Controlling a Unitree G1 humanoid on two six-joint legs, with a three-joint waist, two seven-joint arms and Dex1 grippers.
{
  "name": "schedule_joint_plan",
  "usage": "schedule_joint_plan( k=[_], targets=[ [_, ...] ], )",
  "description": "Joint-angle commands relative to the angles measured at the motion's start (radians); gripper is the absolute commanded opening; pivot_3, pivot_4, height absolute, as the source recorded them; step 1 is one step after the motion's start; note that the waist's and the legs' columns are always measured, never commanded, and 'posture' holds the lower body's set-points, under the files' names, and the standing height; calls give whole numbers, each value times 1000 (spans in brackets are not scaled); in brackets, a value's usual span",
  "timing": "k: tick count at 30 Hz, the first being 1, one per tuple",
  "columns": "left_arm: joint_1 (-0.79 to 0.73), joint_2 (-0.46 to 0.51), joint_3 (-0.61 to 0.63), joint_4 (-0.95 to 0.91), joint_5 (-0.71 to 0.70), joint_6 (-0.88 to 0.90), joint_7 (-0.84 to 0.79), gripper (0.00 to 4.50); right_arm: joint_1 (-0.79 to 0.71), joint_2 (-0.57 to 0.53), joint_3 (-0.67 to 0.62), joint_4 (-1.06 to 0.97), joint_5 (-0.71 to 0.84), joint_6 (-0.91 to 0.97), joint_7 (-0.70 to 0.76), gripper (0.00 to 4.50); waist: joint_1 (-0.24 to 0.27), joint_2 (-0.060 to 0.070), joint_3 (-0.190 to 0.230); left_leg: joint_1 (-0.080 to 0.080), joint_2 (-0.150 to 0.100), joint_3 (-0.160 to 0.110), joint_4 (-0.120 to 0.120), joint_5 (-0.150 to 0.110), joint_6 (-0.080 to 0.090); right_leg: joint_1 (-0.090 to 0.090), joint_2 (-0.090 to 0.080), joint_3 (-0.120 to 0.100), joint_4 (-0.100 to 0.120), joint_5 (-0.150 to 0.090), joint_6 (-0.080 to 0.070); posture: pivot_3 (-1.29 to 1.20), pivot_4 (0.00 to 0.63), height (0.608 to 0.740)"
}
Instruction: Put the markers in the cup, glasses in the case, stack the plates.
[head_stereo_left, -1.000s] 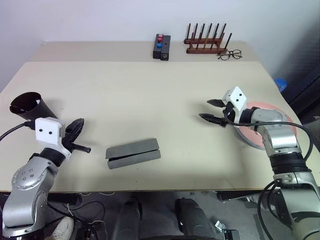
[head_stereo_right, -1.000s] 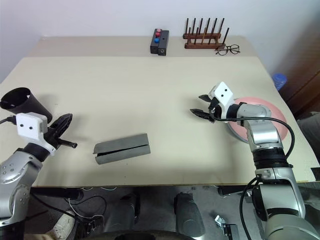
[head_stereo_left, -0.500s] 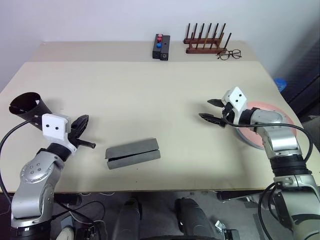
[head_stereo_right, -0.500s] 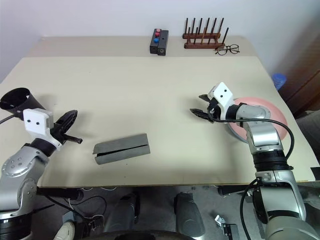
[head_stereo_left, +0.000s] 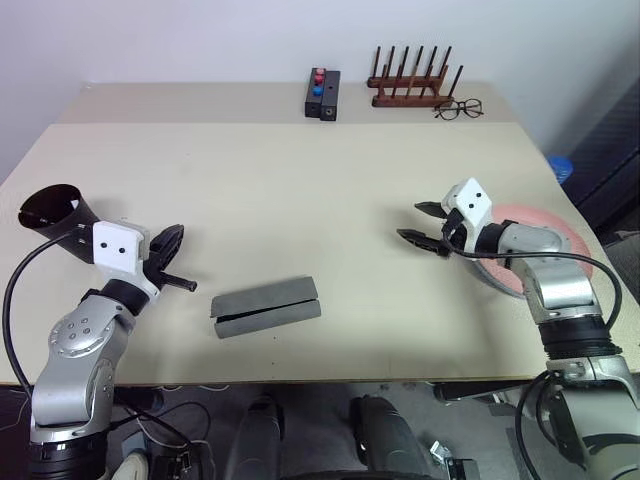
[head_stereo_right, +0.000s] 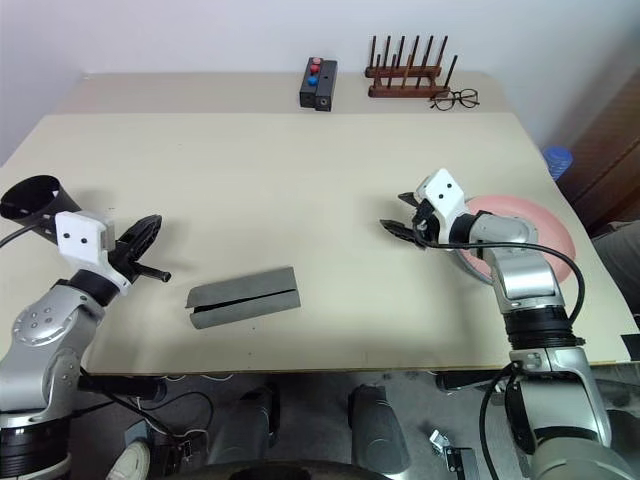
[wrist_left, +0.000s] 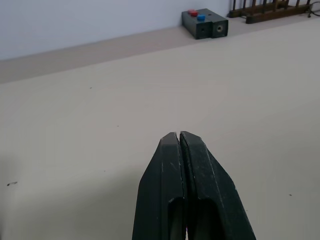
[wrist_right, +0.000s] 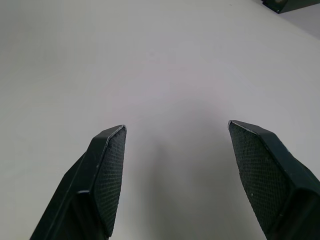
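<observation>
Grey case closed, lying flat near the front edge of the table, just beside the tips of the left gripper on its inner side, apart from them. Black cup behind the left gripper's white block on the outer side, tilted, mouth facing up and outward, partly hidden by the arm. Pink plate behind the right gripper, under the right forearm near the right edge of the table; only one plate colour clearly seen there, so cannot tell whether a second lies beneath. Markers and sunglasses not made out anywhere on the table.

Left gripper pressed tight together, fingers meeting along one seam in the left wrist view, nothing between them, pointing level over bare tabletop. Right gripper spread wide, fingers well apart with only bare tabletop between them, holding nothing, pointing toward the table's middle and slightly down.

Far ahead of both sets of fingers, along the back edge: small black box with red and blue buttons, wooden rack of dark pegs beside it, and thin-framed clear spectacles just in front of the rack's right end.
</observation>
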Motion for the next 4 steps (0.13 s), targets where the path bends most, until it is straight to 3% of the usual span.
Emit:
schedule_joint_plan(
  k=[1,4],
  targets=[
    [-3,8,14,-15,6,-15,0,0,-22,5,-13,-30,14,-2,-7,3292,0,0,0,0,0,0,0,0,0,0,0,0,0,0,0,0,150,740],
    [-16,10,8,-11,5,-12,-3,0,-23,0,-19,-18,15,-9,-2,3292,0,0,0,0,0,0,0,0,0,0,0,0,0,0,0,0,150,740]
  ],
)
